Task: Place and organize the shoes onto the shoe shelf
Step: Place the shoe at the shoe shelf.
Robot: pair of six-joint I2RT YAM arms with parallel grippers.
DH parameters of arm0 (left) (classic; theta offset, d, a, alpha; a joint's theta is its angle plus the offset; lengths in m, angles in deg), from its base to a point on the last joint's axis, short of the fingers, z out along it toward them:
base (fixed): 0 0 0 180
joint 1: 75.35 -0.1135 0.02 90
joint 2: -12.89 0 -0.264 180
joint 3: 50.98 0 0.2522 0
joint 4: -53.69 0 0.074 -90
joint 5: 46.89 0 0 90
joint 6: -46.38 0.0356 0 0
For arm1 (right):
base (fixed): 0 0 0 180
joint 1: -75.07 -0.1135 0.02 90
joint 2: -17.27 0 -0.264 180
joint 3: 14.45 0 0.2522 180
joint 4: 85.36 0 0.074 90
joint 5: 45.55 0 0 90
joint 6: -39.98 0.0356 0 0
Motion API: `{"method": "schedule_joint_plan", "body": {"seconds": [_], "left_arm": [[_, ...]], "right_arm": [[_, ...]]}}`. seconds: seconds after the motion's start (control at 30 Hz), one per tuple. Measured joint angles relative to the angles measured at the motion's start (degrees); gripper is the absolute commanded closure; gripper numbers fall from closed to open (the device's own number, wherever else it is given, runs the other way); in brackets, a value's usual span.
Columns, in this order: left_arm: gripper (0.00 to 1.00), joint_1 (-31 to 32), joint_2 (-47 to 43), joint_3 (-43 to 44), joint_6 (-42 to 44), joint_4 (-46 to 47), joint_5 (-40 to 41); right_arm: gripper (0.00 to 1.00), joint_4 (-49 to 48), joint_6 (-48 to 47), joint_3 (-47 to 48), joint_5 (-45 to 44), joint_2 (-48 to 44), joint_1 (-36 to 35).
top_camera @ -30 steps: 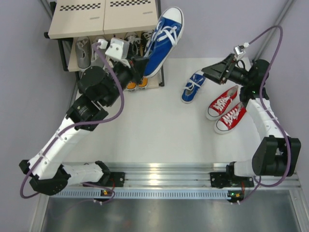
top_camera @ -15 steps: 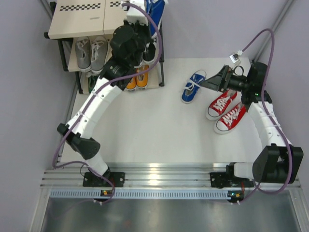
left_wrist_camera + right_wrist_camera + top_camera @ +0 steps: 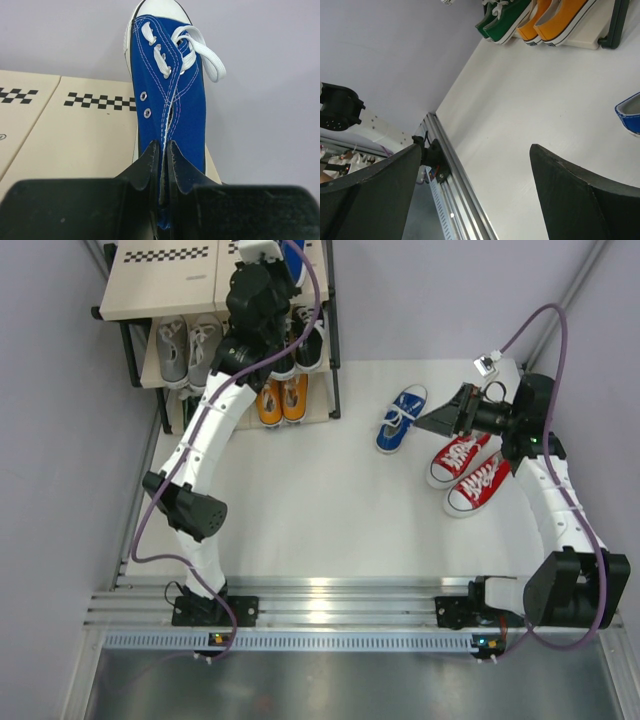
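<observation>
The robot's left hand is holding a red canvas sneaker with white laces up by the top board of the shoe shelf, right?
Not quite. The canvas sneaker with white laces in the left hand is blue, not red, as the left wrist view shows. The rest is right: the hand is shut on it and holds it up by the beige top board of the black-framed shoe shelf.

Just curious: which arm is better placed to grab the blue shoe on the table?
Right: the right tool, open, hovers beside the loose blue shoe; the left tool grips the other blue shoe over the shelf.
</observation>
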Motion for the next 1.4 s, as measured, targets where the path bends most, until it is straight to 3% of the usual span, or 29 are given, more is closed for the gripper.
{"method": "schedule_joint_plan", "body": {"seconds": [0.47,0.53,0.77,1.2,1.4], "left_arm": [[1.0,1.86,0.57,0.07,-2.73,-2.6,3.82],[0.94,2.16,0.79,0.09,-2.95,-2.6,4.2],[0.88,2.93,1.68,0.15,-3.23,-3.52,5.11],[0.62,3.23,1.86,1.46,-4.11,-0.96,5.95],[0.62,3.3,1.86,1.46,-5.53,-0.66,5.7]], "right_arm": [[0.1,0.0,-0.31,-0.02,-0.02,0.0,0.0],[0.1,0.0,-0.33,-0.02,-0.04,0.0,0.0],[0.1,-0.02,-0.33,-0.02,-0.04,0.0,0.0],[0.09,0.02,-0.37,-0.02,-0.07,0.0,0.0],[0.09,0.5,-1.09,-0.02,-0.09,0.0,0.07]]}}
